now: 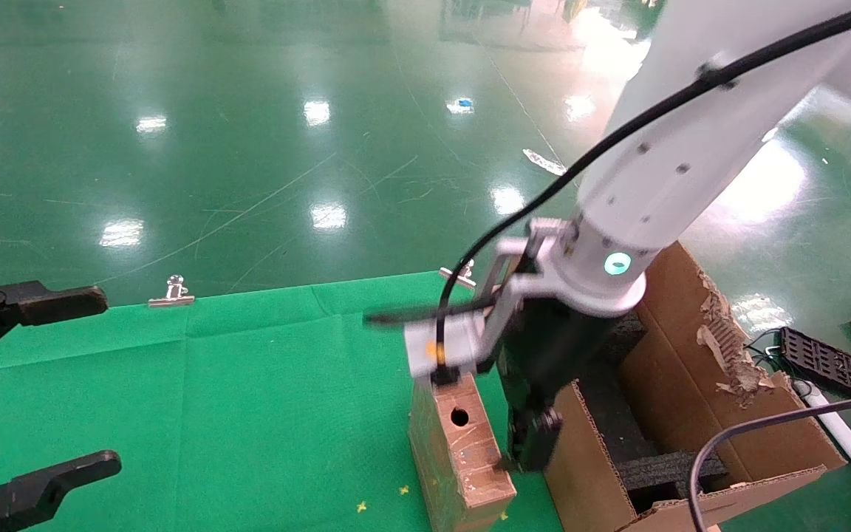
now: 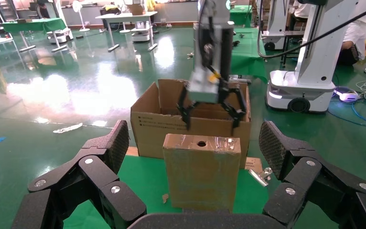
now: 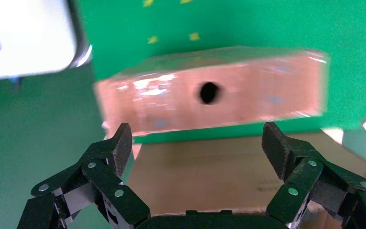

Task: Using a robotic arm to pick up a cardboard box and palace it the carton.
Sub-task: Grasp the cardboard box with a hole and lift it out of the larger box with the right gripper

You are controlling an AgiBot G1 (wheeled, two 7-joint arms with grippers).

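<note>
The small cardboard box stands upright on the green cloth, its narrow top face with the round punched hole turned up and shiny with clear tape. It stands just beside the near wall of the big carton, outside it, with a narrow gap between the two. The carton sits at the right edge of the cloth with its flaps open, torn along one edge, and black foam lining the inside. The right arm, white with a green ring light and a thick black cable running down it, reaches in from the upper right and hangs its right gripper above the gap between the small box and the carton wall. In the right wrist view the right gripper has its two black fingers spread wide, nothing between them, and the holed top of the small box lies beyond the fingertips, apart from them, over the brown carton edge. The left gripper is parked at the far left of the cloth, well apart from the box, fingers also spread with nothing held. Seen from the left wrist, the left gripper frames the small box head on, with the carton behind it and the right gripper hanging above the box's top. Two metal clips pin the far edge of the cloth to the table's edge.
</note>
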